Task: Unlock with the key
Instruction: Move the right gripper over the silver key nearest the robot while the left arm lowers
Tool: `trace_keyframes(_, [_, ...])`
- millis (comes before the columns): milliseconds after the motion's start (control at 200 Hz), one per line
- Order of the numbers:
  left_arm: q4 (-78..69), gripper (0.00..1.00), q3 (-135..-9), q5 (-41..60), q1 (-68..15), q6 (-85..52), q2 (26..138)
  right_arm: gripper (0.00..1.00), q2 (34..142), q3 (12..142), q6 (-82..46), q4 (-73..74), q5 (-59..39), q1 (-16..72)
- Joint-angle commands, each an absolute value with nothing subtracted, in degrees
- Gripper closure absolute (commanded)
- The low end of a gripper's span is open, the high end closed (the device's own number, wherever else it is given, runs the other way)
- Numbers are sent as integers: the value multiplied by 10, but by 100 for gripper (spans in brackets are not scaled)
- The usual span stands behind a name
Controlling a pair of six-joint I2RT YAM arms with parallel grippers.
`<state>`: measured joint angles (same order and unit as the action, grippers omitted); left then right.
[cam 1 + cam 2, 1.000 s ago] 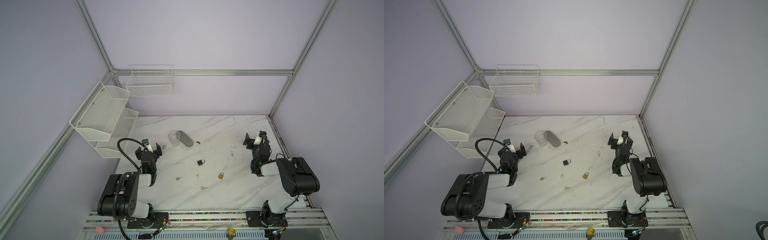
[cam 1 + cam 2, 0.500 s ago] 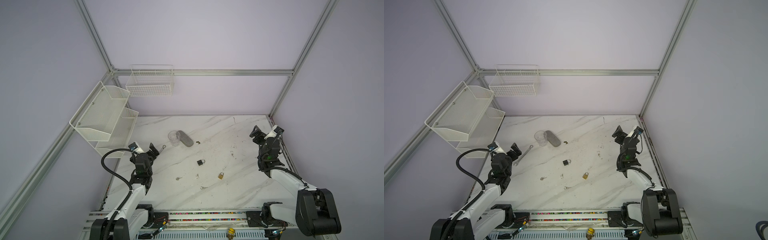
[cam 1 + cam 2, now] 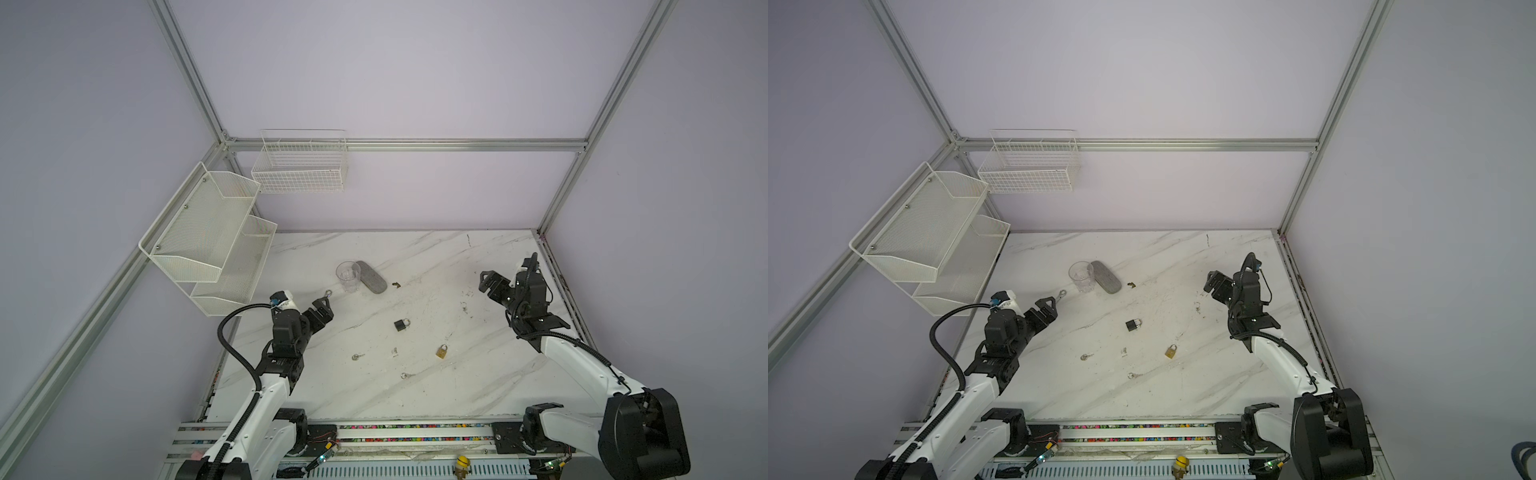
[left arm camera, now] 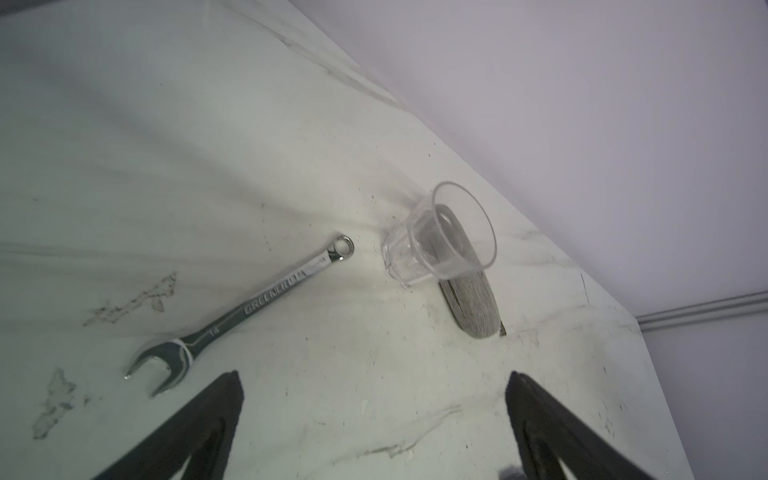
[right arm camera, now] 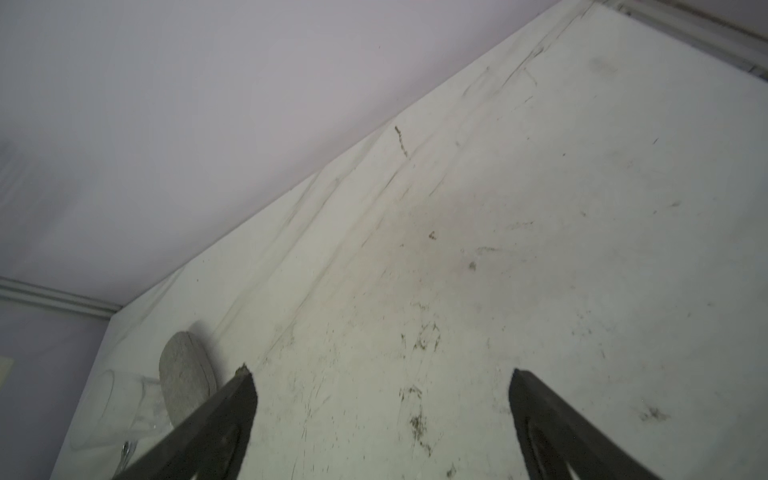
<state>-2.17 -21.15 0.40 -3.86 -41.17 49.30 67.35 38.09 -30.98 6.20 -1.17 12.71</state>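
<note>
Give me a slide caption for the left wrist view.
Left arm's open fingers over a marble table, facing a wrench, clear cup and grey case.

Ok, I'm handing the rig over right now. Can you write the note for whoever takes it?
Grippers: left gripper open and empty, over the table beside the wrench; right gripper open and empty, above the table's right side.
Things: black padlock and brass padlock lie mid-table. What looks like a ringed key and a second key lie nearer the front edge, apart from both locks.
Done: nothing grasped yet.
Left: pick up a key, steady a padlock, insert, turn.
</note>
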Motion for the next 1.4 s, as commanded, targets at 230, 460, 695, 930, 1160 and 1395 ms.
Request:
trace_keyframes(230, [125,0,-264,47,-142,-420,382,3,638,396,-373,-93,-24,309])
trace_keyframes(460, [167,0,-253,55,-193,-440,341,3,652,409,-420,-126,-4,454])
trace_keyframes(695, [190,0,-254,50,-250,-464,352,3,697,419,-467,-130,18,591])
trace_keyframes(930, [216,0,-252,44,-270,-479,348,17,758,439,-470,-155,71,677])
trace_keyframes(1160, [240,0,-261,55,-270,-482,355,26,825,480,-475,-173,114,726])
trace_keyframes(1395, [251,0,-266,57,-271,-478,362,33,877,481,-493,-132,100,745])
